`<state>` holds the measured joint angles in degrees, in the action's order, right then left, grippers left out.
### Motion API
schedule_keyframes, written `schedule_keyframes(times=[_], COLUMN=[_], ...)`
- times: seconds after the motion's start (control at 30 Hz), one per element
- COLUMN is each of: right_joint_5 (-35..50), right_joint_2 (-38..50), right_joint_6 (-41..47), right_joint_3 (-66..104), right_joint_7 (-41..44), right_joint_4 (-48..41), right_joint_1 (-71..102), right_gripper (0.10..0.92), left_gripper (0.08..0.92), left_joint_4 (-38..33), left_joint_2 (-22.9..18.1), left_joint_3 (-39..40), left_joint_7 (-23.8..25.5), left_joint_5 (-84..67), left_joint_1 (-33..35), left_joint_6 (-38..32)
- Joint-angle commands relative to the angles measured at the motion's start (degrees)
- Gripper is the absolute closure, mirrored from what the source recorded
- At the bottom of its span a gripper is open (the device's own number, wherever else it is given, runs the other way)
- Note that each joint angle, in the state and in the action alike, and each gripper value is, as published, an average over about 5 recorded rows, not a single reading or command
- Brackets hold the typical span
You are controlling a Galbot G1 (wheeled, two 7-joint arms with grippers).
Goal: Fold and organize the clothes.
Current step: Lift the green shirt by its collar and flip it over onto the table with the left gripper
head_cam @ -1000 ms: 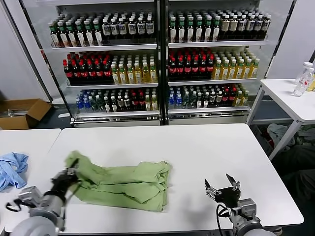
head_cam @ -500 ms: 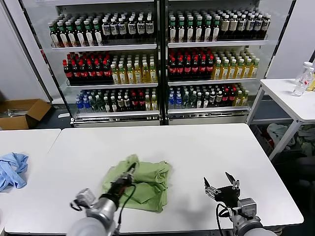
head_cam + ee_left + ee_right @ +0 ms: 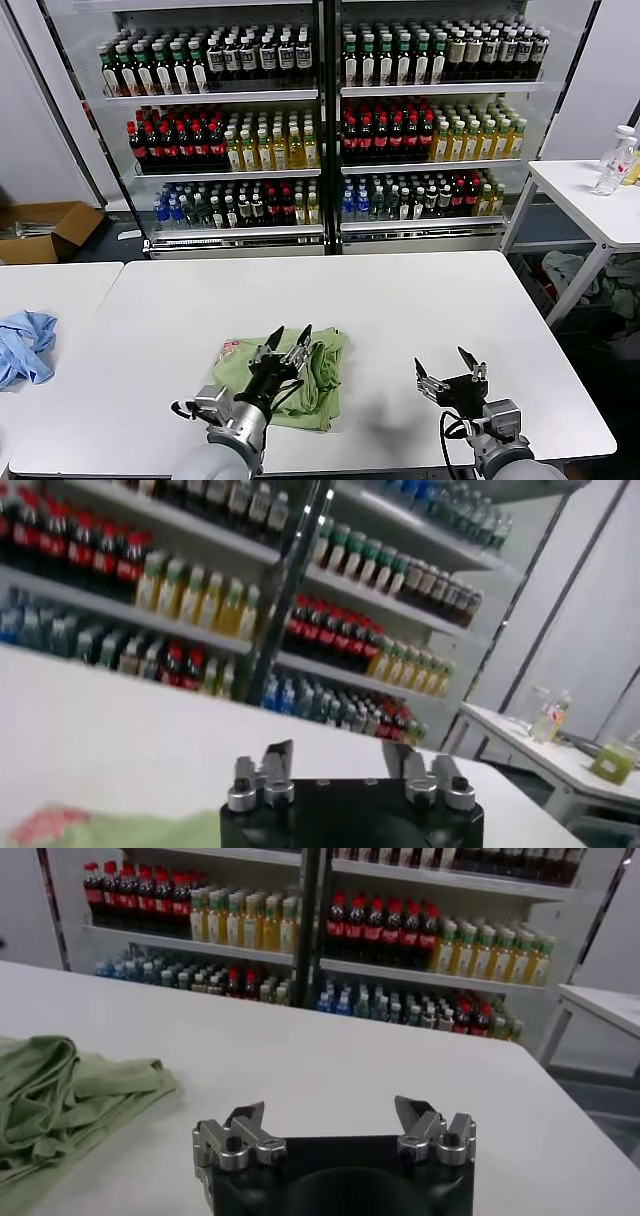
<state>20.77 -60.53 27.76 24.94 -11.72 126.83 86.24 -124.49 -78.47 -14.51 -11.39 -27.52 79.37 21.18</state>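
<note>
Though bunched, clothes [image 3: 318,372] just beneath left tool [image 3: 284,344].

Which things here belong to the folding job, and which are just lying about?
Job:
- green polo shirt
- left gripper, open above the shirt
- right gripper, open, idle

Lying about:
- blue garment
- cardboard box
- bottle shelves

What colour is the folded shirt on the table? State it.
Light green, with a pink-and-white print at one edge; the shirt shows best in the head view.

Soft matt cloth polo shirt [image 3: 318,372] on smooth white table [image 3: 400,310].
</note>
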Motion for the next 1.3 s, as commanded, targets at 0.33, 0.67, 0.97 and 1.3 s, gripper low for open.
schedule_keyframes(times=[0.33,0.67,0.97,1.3], right_joint_5=[0.0,0.1,0.0,0.3], right_joint_2=[-0.4,-0.3,-0.3,0.3], right_joint_6=[-0.2,-0.2,-0.5,-0.5], right_joint_3=[-0.7,0.4,0.3,0.1], right_joint_7=[0.1,0.0,0.1,0.0], right_joint_4=[-3.1,-2.8,-3.0,-4.0], right_joint_1=[-2.5,-2.0,-1.9,-2.6], right_gripper=[0.203,0.203,0.203,0.203], left_gripper=[0.179,0.177,0.346,0.632], left_joint_4=[16.6,17.7,20.0,19.9], left_joint_2=[7.8,7.9,6.6,3.5], left_joint_3=[-13.7,-14.0,-17.1,-22.3], left_joint_7=[1.3,7.5,10.0,10.4], left_joint_5=[0.4,-14.5,-32.1,-50.2], left_joint_1=[1.4,0.9,-0.2,-0.4], left_joint_6=[3.9,7.0,7.9,9.8])
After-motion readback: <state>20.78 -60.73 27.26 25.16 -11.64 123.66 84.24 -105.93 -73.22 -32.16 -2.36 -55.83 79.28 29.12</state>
